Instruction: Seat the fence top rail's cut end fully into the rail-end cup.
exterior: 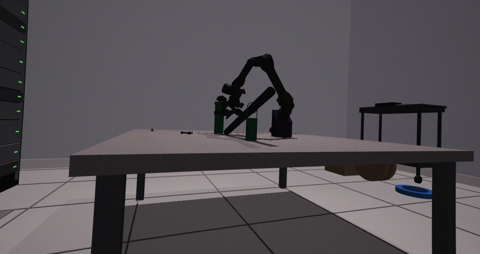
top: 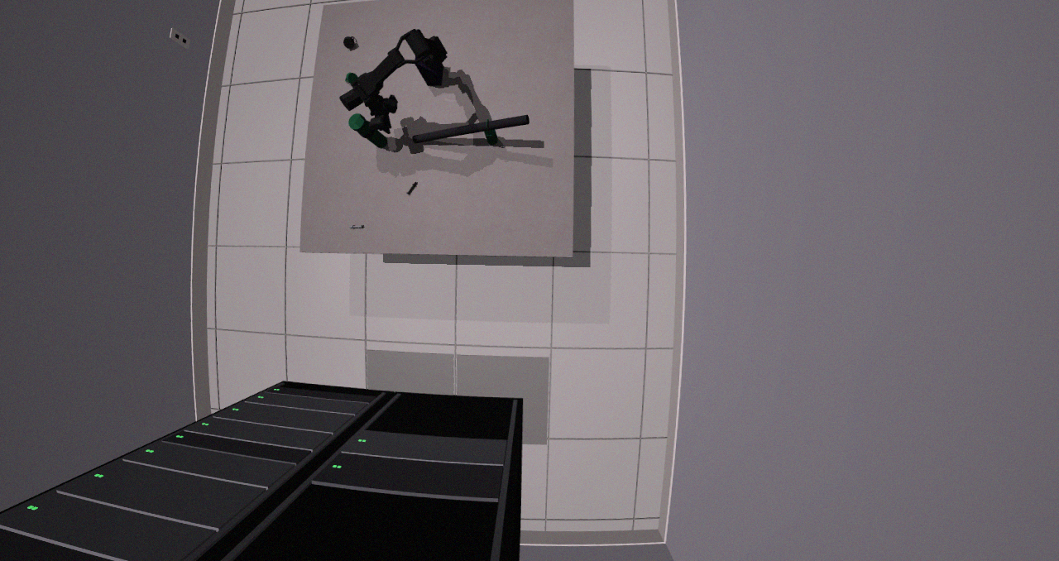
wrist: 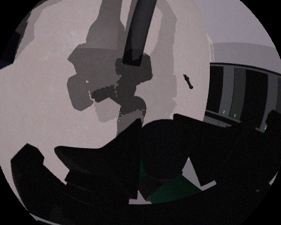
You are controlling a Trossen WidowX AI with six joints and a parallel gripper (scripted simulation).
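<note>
- Two green posts: a bigger one point(exterior: 218, 121) and a smaller one point(exterior: 251, 129)
- One dark rail point(exterior: 249, 110) (leaning)
- One robot arm point(exterior: 265, 71)
- One table point(exterior: 234, 151)
- One small bolt point(exterior: 186, 132) lying on it
- One blue ring point(exterior: 413, 191) on the floor

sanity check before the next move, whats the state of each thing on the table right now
gripper: shut on the brace band, it seems, at the big post
brace band: on the upper part of the post
rail: tilted, through the loop cap, low end down by the table, not in the cup
big post: upright
small post: upright
bolt: lying loose
</note>
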